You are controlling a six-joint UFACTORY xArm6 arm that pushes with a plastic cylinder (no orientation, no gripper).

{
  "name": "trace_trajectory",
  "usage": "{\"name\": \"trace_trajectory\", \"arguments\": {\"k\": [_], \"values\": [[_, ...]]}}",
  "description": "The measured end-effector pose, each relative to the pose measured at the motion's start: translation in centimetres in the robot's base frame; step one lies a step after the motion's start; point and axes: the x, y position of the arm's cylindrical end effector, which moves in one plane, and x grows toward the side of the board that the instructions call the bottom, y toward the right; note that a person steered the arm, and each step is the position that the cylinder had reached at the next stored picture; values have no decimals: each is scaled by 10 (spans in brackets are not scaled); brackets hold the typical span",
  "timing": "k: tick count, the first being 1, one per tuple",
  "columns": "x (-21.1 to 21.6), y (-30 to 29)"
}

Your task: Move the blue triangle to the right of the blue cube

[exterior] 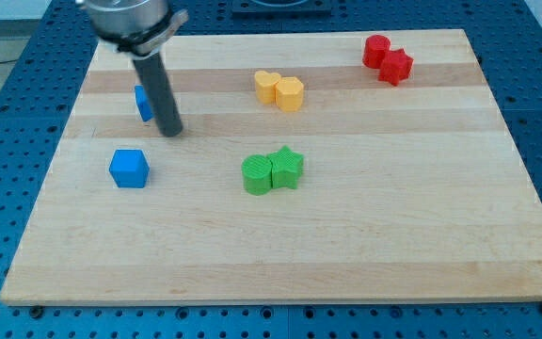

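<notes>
The blue cube (129,169) sits on the wooden board at the view's left. The blue triangle (143,103) lies above it, partly hidden behind my dark rod. My tip (170,133) rests on the board just right of and slightly below the blue triangle, and up and to the right of the blue cube. The tip looks close to the triangle; I cannot tell if they touch.
Two yellow blocks (280,90) sit together at the top middle. Two green blocks (272,170), one a star, sit at the centre. Two red blocks (388,58) sit at the top right. The board's left edge (50,179) is near the blue blocks.
</notes>
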Motion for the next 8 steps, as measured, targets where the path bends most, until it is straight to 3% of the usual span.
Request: {"name": "trace_trajectory", "arguments": {"k": [1,2,8], "values": [[-52,10],[-81,-23],[-24,-63]]}}
